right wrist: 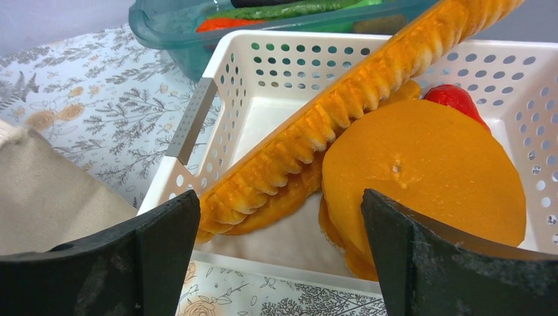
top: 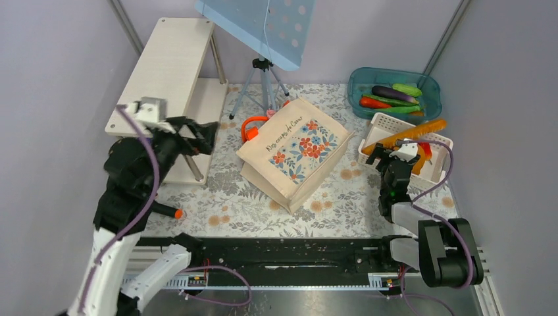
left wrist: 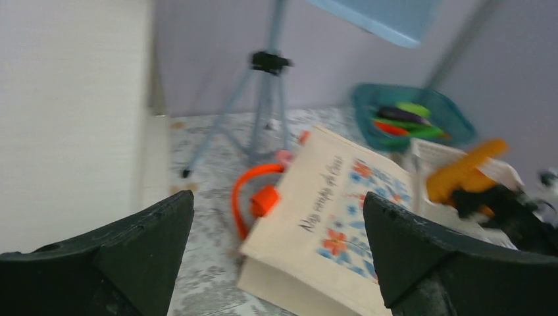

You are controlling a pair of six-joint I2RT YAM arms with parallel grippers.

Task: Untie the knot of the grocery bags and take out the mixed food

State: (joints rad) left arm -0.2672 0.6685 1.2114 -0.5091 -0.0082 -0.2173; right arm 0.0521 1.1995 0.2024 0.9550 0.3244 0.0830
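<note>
Top external view: we see a beige flowered tote [top: 296,153] lying tilted on its side in the middle of the patterned surface [top: 342,204], its orange handle [top: 250,126] at the far-left end. The grocery bags [top: 285,103] show only as a small pink scrap at the tote's mouth, just beside that handle. We cannot tell more of them, and whatever they hold is hidden.

The left gripper [top: 209,135] hangs above the surface to the left of the tote, close to the near corner of a pale wooden shelf [top: 171,66], its fingers spread wide with nothing between them. There is bare surface between it and the handle. A tripod [top: 263,82] stands behind the tote's mouth under a slanted blue board [top: 263,26], so the far side is crowded.

The right gripper [top: 376,153] sits at the near-left corner of a white basket [top: 378,122], near the tote's right edge. Its fingers are also wide apart and hold nothing. In the right wrist view they frame the basket's near rim. Inside lie a long ridged orange piece [right wrist: 342,112], leaning up over the far rim, a round orange piece [right wrist: 428,171] and a red piece [right wrist: 454,100]. A teal bin [top: 358,82] of vegetables stands just behind the basket. The near strip of surface in front of the tote lies open.
</note>
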